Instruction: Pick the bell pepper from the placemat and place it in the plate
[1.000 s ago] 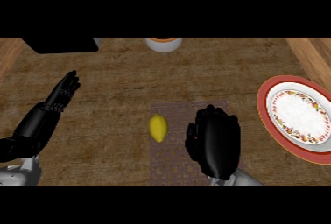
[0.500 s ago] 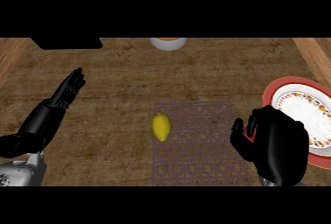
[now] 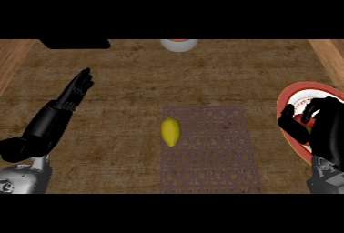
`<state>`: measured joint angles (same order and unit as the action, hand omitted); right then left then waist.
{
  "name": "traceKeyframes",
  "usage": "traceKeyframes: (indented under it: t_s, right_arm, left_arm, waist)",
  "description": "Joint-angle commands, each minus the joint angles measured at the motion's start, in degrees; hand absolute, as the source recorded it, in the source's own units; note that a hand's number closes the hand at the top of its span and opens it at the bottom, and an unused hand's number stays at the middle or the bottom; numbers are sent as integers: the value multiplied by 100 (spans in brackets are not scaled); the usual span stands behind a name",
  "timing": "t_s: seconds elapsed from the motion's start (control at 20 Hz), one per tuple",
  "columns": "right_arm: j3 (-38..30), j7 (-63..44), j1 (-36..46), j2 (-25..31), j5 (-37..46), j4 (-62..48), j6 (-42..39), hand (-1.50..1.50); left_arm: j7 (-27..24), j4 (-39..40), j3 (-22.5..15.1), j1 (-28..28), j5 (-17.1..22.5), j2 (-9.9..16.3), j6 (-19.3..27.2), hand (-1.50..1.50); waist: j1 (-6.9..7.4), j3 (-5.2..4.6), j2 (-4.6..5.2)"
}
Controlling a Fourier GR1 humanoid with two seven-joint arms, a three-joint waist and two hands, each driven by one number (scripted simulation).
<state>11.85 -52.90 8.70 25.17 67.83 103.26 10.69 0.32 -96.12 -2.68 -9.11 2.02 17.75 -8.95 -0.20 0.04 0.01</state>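
The yellow fruit [image 3: 170, 132] lies on the left edge of the brown placemat [image 3: 209, 150], near the middle of the counter [image 3: 134, 86]. The right hand [image 3: 322, 129] hangs over the red-rimmed plate [image 3: 295, 98] at the counter's right edge, fingers curled, holding the red bell pepper. The left hand [image 3: 70, 98] rests open near the left edge, fingers straight. The likely risk: the right hand is well apart from the yellow fruit, and a reach back could nudge the smooth, rounded fruit off the mat. A white cup [image 3: 179, 44] stands at the far edge beside a dark box [image 3: 74, 43]. No writing is legible.
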Motion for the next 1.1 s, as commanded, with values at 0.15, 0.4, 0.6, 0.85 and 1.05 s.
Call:
traceKeyframes:
  t_s: [0.15, 0.4, 0.6, 0.85, 1.05]
  right_arm:
    - [-1100, 1136, 359, 312, -553, -1726, 718, 150]
    - [-1439, 1407, 365, 8, -1241, -2853, 791, 150]
    - [-1952, 2083, 456, 256, -1894, -3700, 637, -150]
    - [-2230, 3253, 1086, 144, -1856, -5149, 1661, -150]
    - [-2563, 4430, 898, 120, -2443, -5306, 2208, -150]
  left_arm:
    - [85, -230, -10, 100, -183, -122, 8, 0]
    - [-32, -122, 18, 136, -163, -131, -104, 0]
    - [-113, -107, 182, 146, -58, -71, -234, 0]
    - [-72, -368, 138, 289, -179, -192, -270, 0]
    - [96, -94, 174, -59, -206, -299, -217, 0]
  waist:
    - [62, 0, 7]
    - [98, 2, 18]
    - [80, 2, 12]
    - [94, 2, 9]
    - [56, 3, 8]
